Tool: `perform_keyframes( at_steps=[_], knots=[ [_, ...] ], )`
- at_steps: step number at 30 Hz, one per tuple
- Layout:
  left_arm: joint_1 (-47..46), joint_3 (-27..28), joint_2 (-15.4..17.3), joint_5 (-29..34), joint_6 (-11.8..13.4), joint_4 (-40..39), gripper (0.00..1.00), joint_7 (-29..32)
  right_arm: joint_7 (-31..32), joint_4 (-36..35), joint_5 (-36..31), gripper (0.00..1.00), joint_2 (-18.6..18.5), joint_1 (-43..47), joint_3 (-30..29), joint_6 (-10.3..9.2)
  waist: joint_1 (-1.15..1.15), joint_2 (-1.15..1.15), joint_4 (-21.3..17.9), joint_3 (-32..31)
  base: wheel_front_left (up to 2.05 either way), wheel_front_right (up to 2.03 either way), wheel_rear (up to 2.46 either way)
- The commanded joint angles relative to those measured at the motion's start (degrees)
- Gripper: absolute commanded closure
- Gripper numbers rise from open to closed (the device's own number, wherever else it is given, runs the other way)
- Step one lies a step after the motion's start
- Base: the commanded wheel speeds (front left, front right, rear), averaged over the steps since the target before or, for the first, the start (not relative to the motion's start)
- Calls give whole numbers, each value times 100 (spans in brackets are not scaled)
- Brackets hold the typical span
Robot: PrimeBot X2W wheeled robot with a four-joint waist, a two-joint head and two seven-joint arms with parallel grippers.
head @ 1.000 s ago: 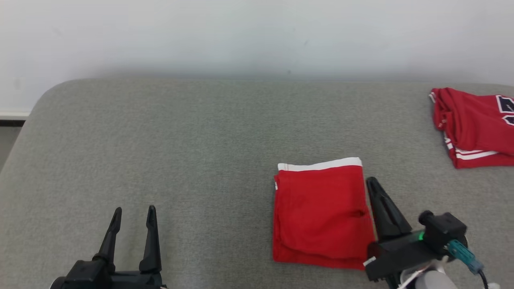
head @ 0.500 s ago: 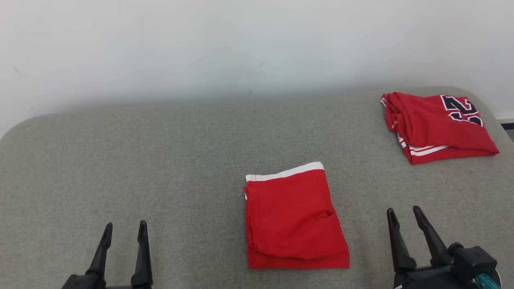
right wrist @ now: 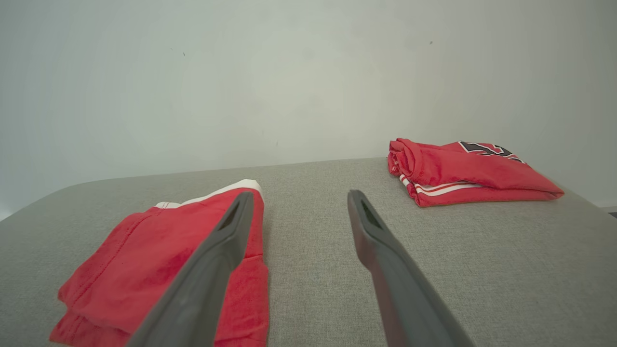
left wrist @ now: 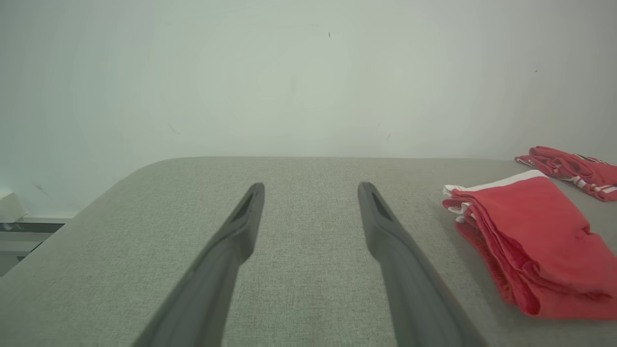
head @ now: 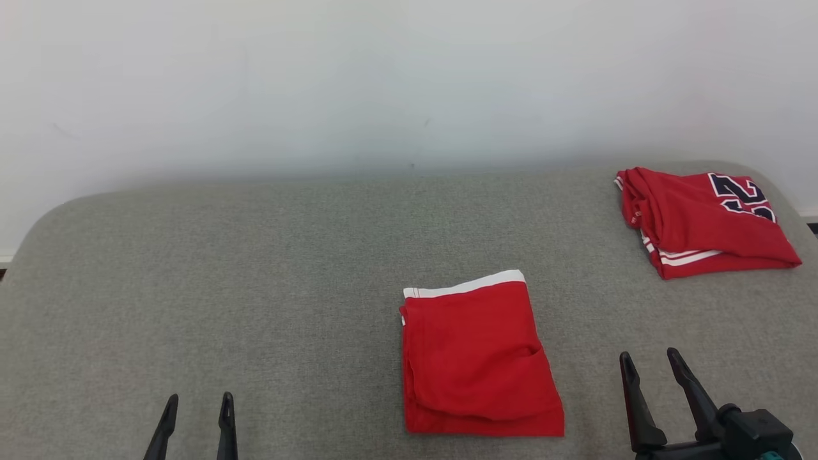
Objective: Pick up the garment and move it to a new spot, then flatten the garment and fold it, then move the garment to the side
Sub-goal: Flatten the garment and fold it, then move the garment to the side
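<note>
A folded red garment (head: 476, 358) with a white band along its far edge lies flat on the grey padded table (head: 255, 268), a little right of centre; it shows too as the garment (left wrist: 525, 241) at the right of the left wrist view and the garment (right wrist: 168, 260) at the lower left of the right wrist view. My right gripper (head: 648, 364) stands open just right of it, touching nothing. At the lower left my left gripper (head: 197, 402) is open and well clear of the cloth. In the wrist views the left gripper (left wrist: 311, 190) and right gripper (right wrist: 299, 197) hold nothing.
A second folded red garment (head: 703, 220) with white stripes and dark lettering lies at the table's far right corner, seen again as that red garment (right wrist: 462, 171). A pale wall (head: 383, 83) runs behind the table. The table's rounded left edge (left wrist: 120, 178) drops off to the floor.
My right gripper left the garment's right edge, drew back to the lower right and opened. The head camera turned, shifting the whole picture. The garment stays folded in place.
</note>
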Motion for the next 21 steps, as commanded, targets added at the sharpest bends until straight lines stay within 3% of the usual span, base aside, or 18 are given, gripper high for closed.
perform_keyframes(
  at_steps=[1,21],
  knots=[
    [135,1,-2,31,-15,-50,0,-16,1,15,-19,0,-23,64,-30,-17,0,0,83,-31,0,0,0],
    [74,68,-30,7,-46,-23,0,-16,1,241,48,0,-57,20,57,-17,0,0,236,-78,0,0,0]
  ],
)
